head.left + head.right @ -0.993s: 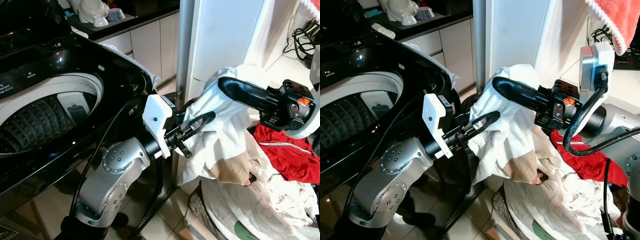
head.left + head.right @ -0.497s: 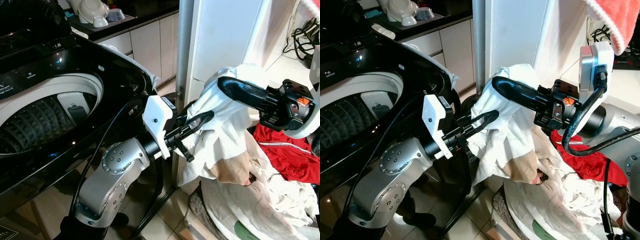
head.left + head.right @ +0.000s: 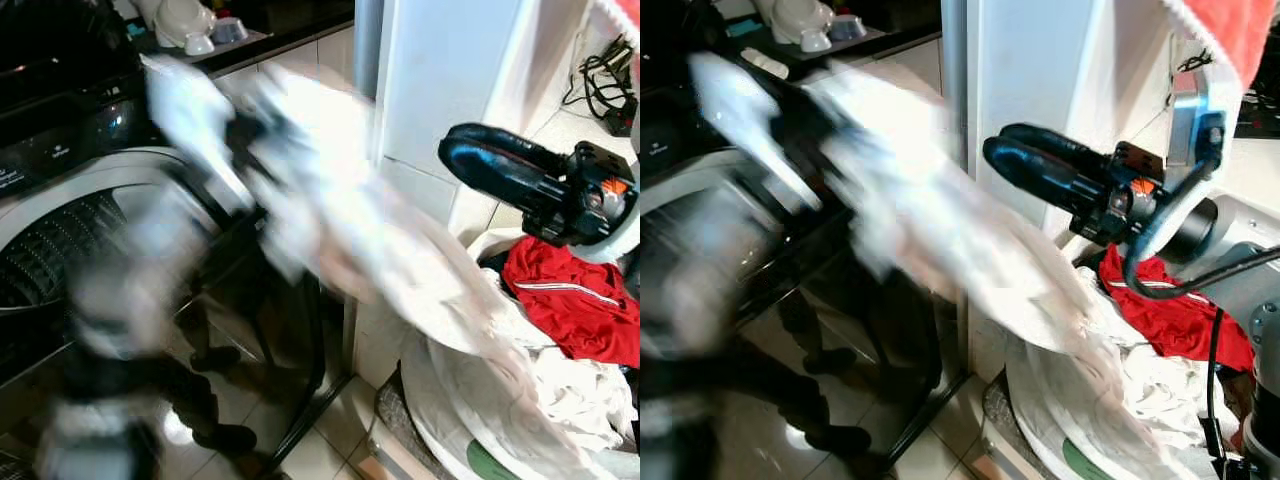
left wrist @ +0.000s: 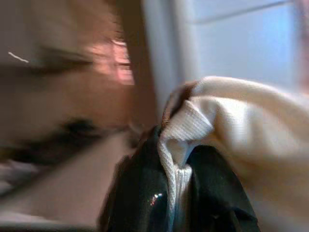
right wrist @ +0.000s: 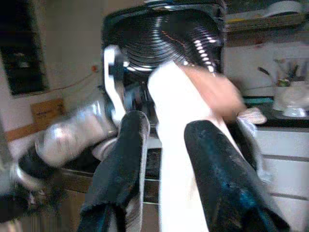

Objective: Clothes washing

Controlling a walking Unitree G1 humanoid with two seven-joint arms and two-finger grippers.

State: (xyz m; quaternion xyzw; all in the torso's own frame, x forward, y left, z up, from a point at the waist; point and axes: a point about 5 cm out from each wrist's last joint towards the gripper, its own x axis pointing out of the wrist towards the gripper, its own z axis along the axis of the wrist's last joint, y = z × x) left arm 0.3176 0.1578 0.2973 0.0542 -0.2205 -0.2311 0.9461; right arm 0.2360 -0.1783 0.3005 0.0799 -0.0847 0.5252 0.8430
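Note:
A white garment [image 3: 370,250] stretches in a long blurred band from the laundry pile [image 3: 560,400] up toward the open top-loading washing machine [image 3: 60,250]. My left gripper [image 3: 250,130], heavily blurred, is over the machine's front edge; in the left wrist view it [image 4: 176,193] is shut on a fold of that white cloth [image 4: 231,125]. My right gripper [image 3: 470,160] hangs above the stretched cloth, apart from it. Its two fingers [image 5: 120,164] stand open in the right wrist view, with the cloth seen beyond them.
A red garment [image 3: 570,300] lies on the pile of white laundry at the right. A white tiled wall stands behind it. Dishes [image 3: 185,20] sit on the dark counter at the back. The tiled floor [image 3: 300,440] lies between the machine and the pile.
My left arm has swung fast up and left toward the washer, pulling the white garment off my right gripper. The right gripper, earlier draped in cloth, is now bare.

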